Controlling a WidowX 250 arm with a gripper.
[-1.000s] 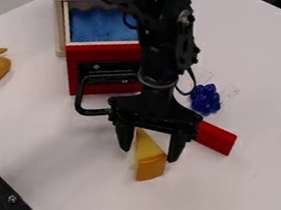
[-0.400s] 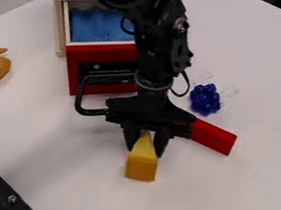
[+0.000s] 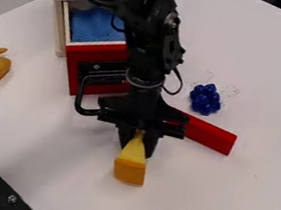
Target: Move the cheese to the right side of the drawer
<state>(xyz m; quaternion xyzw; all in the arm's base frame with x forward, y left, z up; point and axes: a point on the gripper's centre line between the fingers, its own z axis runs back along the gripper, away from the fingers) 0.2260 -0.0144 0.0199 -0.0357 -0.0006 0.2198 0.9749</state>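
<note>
Gripping is now established: the claw (image 3: 135, 150), open astride the cheese (image 3: 129, 170) one second ago, has come together and is clamped on its narrow end; the thick end points toward the camera. Since closing, claw and cheese have shifted together a little toward the left of the camera view; the wedge has also turned slightly. Whether it is clear of the counter (image 3: 224, 207) cannot be determined.

Position noted: cheese in front of the open drawer (image 3: 100, 52), below its red face in the view; red block (image 3: 211, 135) and blue grapes (image 3: 205, 99) lie to the right.

Assessment: grasp appears sound, placement outstanding; the recent drift seems to lead away from the view's right, so a sideways correction may be required; on that route, the block is the likeliest obstruction; hold on the tapered end merits watching for slip.
</note>
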